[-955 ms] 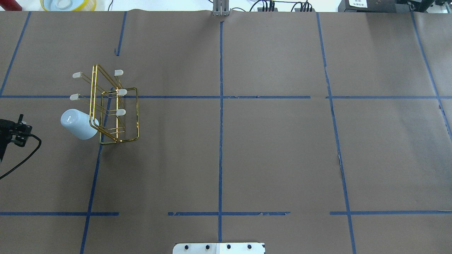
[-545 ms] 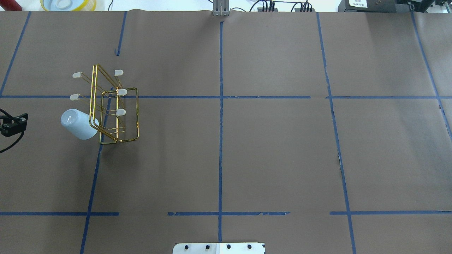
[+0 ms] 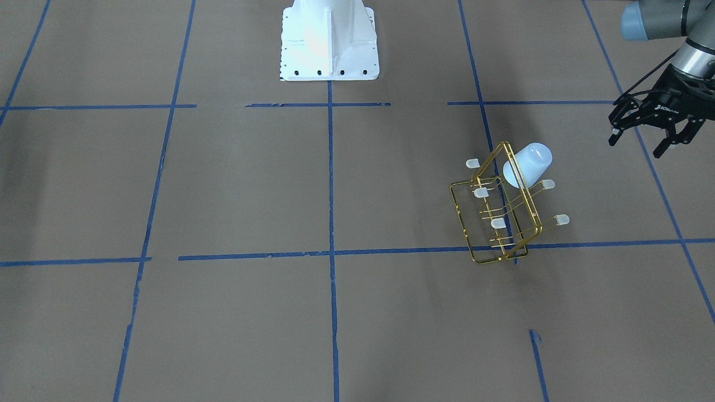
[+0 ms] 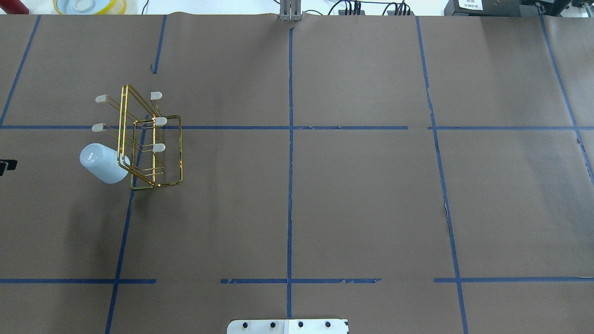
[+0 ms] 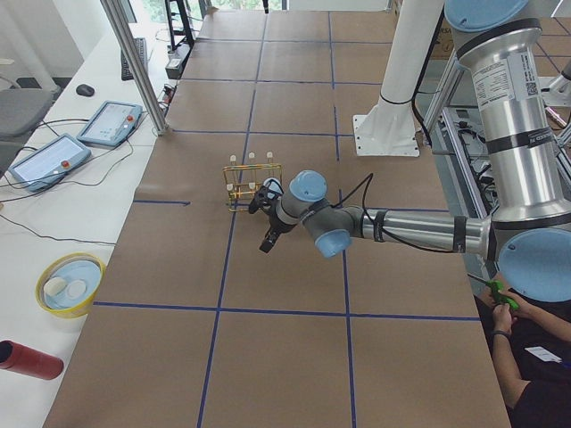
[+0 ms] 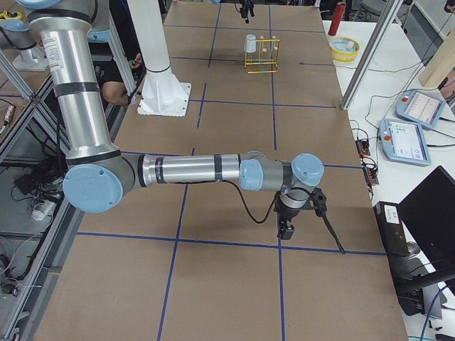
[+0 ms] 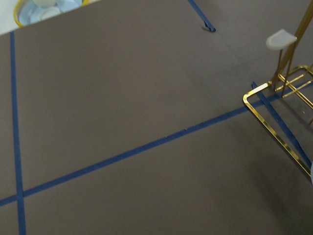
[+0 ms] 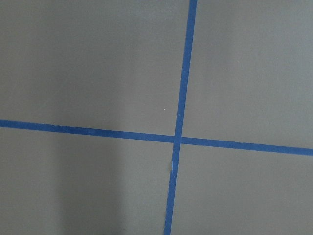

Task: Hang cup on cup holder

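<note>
The pale blue-white cup (image 4: pixel 103 163) hangs upside down, tilted, on a prong of the gold wire cup holder (image 4: pixel 158 150), at the holder's near left corner. Both also show in the front view, the cup (image 3: pixel 529 164) on the holder (image 3: pixel 497 223). My left gripper (image 3: pixel 639 140) is open and empty, apart from the cup, off toward the table's left end; only a sliver of it (image 4: pixel 5 165) shows overhead. The left wrist view shows the holder's base frame (image 7: pixel 274 117) and one capped prong (image 7: pixel 281 38). My right gripper (image 6: pixel 288 224) hovers low over the table's right part; it is open and empty.
A yellow bowl (image 4: pixel 88 5) and a red cylinder (image 4: pixel 14 7) lie beyond the table's far left edge. The white robot base (image 3: pixel 328 42) stands at the near middle. Control tablets (image 5: pixel 111 120) sit on the side bench. An operator (image 5: pixel 522 343) sits near the robot.
My left gripper has drawn back leftward, away from the cup, almost out of the overhead view. The cup and the holder have not moved.
</note>
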`<state>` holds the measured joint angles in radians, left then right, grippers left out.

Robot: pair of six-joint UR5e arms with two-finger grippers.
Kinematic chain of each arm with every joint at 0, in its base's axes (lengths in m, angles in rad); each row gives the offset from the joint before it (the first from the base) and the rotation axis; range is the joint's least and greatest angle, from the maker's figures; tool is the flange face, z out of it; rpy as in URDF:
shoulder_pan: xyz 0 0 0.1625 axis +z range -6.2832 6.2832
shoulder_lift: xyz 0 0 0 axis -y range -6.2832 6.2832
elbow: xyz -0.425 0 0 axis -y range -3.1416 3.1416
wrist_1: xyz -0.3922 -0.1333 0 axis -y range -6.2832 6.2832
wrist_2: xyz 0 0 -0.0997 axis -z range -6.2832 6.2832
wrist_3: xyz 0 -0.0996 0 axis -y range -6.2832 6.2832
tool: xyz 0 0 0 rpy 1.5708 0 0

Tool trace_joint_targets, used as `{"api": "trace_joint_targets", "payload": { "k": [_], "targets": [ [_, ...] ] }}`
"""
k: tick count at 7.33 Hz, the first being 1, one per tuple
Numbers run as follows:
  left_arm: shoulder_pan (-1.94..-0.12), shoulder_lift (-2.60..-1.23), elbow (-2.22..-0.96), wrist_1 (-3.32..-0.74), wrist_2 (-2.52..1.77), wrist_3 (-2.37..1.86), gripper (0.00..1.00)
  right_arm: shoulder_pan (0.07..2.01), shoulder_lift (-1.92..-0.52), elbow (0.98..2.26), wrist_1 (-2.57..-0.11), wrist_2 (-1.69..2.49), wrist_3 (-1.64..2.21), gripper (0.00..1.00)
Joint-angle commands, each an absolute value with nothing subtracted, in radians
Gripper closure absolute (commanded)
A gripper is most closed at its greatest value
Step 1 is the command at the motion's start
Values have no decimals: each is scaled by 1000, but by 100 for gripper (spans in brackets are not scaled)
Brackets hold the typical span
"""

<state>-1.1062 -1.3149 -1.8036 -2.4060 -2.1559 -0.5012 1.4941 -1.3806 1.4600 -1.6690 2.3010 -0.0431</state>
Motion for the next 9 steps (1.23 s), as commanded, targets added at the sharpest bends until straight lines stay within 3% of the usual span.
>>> {"api": "trace_joint_targets", "payload": {
  "k": [1, 6, 9],
  "targets": [
    [-1242, -1403, -1779, -2107, -2420, -364, 0, 1494, -1381, 1460, -1669, 2301, -44, 0],
    [-1445, -1388, -1755, -2083, -2415, -211, 0, 1494, -1381, 1459, -1669, 2301, -43, 0],
    [-1451, -1382, -1737, -2057, -2293, -198, 0, 1494, -1381, 1460, -1669, 2301, -43, 0]
  ]
}}
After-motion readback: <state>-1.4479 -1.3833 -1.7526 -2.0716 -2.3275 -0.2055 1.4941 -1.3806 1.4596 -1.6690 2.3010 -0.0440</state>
